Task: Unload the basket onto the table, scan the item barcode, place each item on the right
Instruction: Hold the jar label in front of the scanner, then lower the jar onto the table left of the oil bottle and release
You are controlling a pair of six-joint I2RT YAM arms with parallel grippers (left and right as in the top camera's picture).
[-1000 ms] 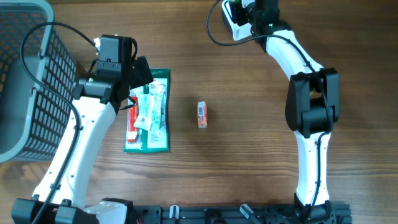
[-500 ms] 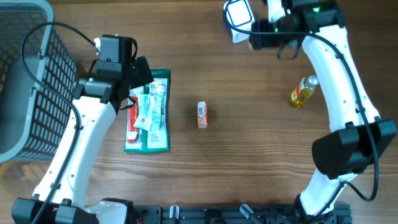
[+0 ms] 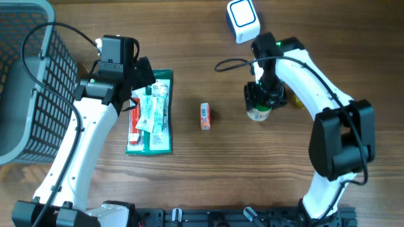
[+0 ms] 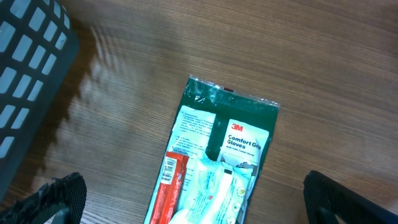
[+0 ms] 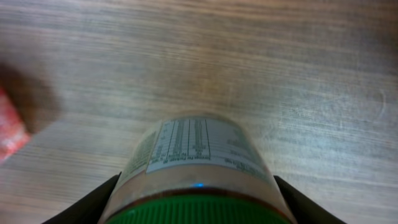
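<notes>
Wooden tabletop (image 3: 189,183) carries everything, with a grey basket (image 3: 25,82) taking up its far left edge. Beside the basket lies a green gloves pack (image 3: 161,135), flat, with a red tube (image 3: 134,123) and some white packets on top of it. The left pincer (image 4: 202,198) hangs right above that pack with its jaws spread wide and nothing between them.

A white scanner (image 3: 243,20) sits at the top edge, right of centre. Below it, a little apart, the right pincer (image 3: 259,101) is clamped around a bottle (image 5: 196,155), a finger on either side. From the wrist, its green cap (image 5: 199,211) is nearest the camera and a printed label faces up. I can't tell whether it touches the wood. A small orange box (image 3: 205,116) lies between pack and bottle, touching neither.
</notes>
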